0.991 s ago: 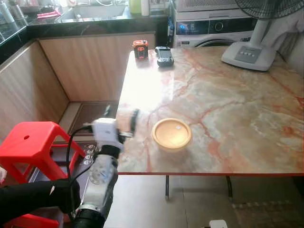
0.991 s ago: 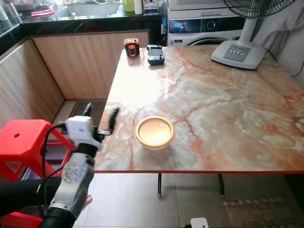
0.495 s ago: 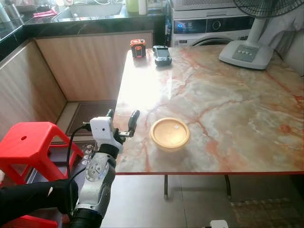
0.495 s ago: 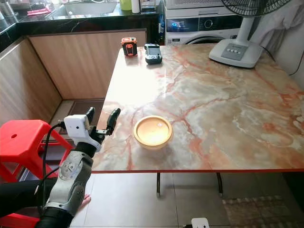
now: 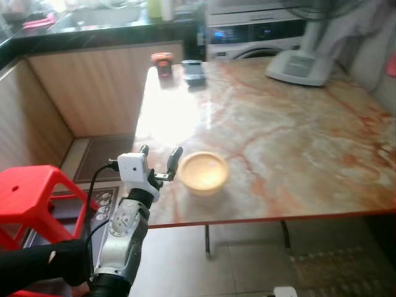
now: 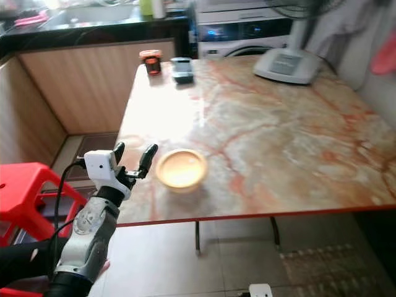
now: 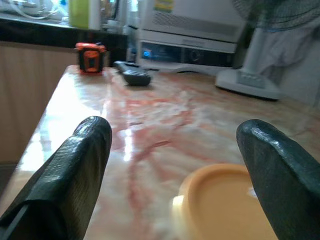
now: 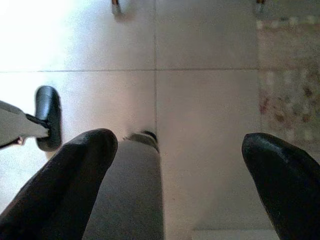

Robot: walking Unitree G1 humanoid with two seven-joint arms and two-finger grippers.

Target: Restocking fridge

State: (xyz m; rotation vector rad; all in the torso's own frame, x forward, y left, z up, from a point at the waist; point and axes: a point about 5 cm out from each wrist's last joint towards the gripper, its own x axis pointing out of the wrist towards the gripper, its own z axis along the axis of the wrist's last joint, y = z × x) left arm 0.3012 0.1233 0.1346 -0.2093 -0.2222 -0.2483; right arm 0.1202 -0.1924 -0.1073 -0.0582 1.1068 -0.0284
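Container [image 5: 203, 172] with its orange lid sits ungrasped near your tabletop's [image 5: 297, 130] front edge; left gripper [image 5: 159, 155] fingers spread beside it.

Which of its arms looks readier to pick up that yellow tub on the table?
Probably the left. The left gripper hangs open at the table's edge just beside the tub, while the right gripper points down at the floor.

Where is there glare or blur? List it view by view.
Eye views: slightly motion-blurred, strong white glare on the marble table beyond the left gripper. Left wrist view: yellow container soft, glare along the table's edge. Right wrist view: floor overexposed in one corner, right gripper fingers blurred.
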